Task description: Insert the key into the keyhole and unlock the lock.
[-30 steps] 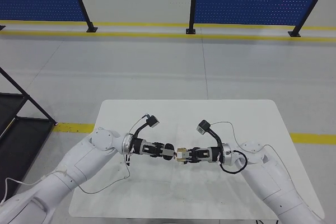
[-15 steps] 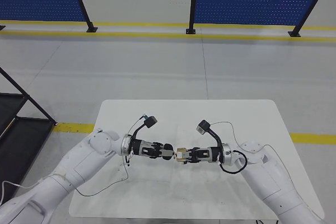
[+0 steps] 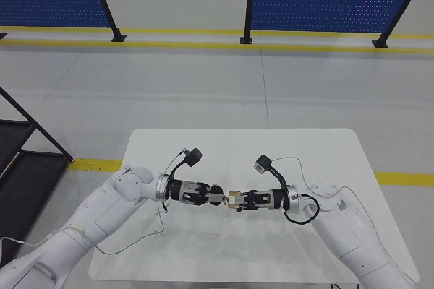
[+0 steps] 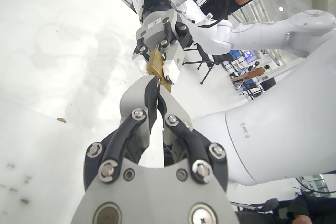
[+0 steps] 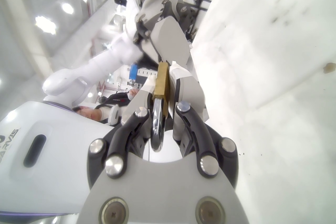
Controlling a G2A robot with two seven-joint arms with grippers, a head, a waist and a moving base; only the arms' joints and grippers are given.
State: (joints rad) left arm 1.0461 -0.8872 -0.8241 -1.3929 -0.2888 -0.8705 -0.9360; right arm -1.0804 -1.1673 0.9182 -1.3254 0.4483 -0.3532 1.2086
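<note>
The table (image 3: 333,152) lies below both grippers, which meet tip to tip in the air above its middle with nothing resting on it near them. The right gripper (image 5: 161,78) is closed on the lock (image 5: 162,83), its white pads (image 4: 172,70) pressing the two broad brass faces, so the lock sits clamped between them and juts a little past their tips. The shackle (image 5: 157,120) points back from those tips toward the right wrist, sits in the gap between the finger links, and looks seated in the body, so the lock reads as locked. The left gripper (image 4: 157,93) faces it head-on, its jaws drawn almost fully together with only a thin slit between the black linings, and it pinches the key (image 4: 158,83) there. Just ahead of the left tips, a short silver length of the key crosses to the bottom face of the lock and touches it. The keyhole itself is hidden behind the key and the fingertips, and I cannot tell how deep the blade has gone. As I judge it, picking up both parts and lining them up is done, and the key is in the keyhole, with the left gripper rolling to turn it. What is left is to finish the turn and see the shackle spring free.
</note>
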